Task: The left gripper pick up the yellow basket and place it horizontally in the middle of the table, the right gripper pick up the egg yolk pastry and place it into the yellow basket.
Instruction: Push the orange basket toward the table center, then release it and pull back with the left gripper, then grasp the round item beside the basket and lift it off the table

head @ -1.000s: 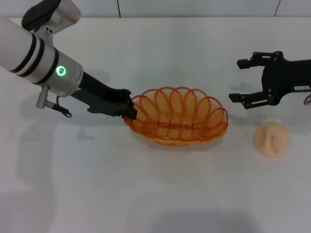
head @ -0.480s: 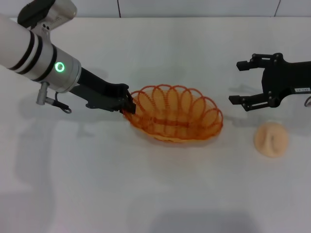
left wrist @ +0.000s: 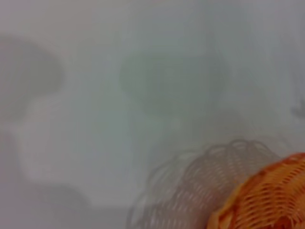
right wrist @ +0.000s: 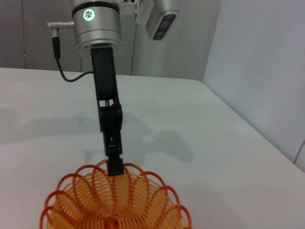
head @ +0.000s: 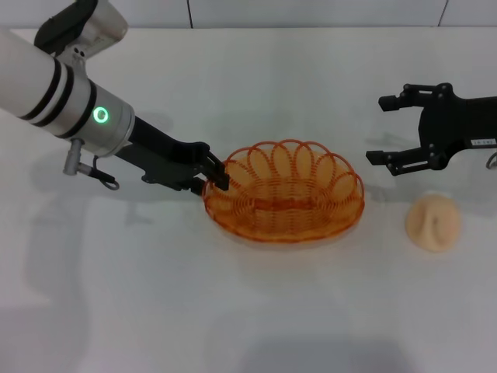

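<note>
Light was even and bright from above on my head feed; the table [head: 256,311] showed soft grey shadows beneath the left gripper [head: 215,172]. My left wrist feed was badly blurred, the yellow basket [left wrist: 267,198] smeared beside its faint shadow. The right wrist feed stayed sharp.

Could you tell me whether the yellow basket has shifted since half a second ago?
Only slightly. The yellow basket has stayed in about the same spot but sits flatter, with the left gripper at its rim.
</note>
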You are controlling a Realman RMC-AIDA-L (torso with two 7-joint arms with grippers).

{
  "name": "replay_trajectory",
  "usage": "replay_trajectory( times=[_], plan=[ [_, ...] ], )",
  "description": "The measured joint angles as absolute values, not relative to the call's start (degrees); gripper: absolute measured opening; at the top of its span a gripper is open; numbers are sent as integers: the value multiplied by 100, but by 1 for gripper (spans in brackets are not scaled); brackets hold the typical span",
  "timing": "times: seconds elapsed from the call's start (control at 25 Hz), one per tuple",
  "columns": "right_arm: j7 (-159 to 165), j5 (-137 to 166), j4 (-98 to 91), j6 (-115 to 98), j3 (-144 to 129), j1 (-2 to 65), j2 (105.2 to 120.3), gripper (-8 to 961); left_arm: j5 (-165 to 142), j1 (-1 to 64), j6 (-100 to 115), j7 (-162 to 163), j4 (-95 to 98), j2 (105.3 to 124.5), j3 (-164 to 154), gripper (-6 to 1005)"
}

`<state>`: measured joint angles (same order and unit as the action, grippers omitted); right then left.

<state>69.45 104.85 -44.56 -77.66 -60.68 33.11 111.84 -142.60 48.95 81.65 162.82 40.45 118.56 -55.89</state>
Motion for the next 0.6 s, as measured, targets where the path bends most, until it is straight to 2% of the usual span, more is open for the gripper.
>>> replay_trajectory(
  times=[0.32, 0.48, 0.6],
  plan=[
    [6972, 10485, -4456, -7770, -6011, 3257, 11196, 871, -14218, 4822, 8297, 16229, 4136, 11746, -5582, 435],
    [6982, 10486, -4456, -7797, -5934, 3228, 11196, 871, -13743, 4512, 8641, 15866, 4894, 11693, -5574, 595],
    [6987, 10485, -4456, -7849, -5875, 3193, 11197, 871, -13316, 4263, 8716, 15571, 5294, 11683, -5573, 594]
  ],
)
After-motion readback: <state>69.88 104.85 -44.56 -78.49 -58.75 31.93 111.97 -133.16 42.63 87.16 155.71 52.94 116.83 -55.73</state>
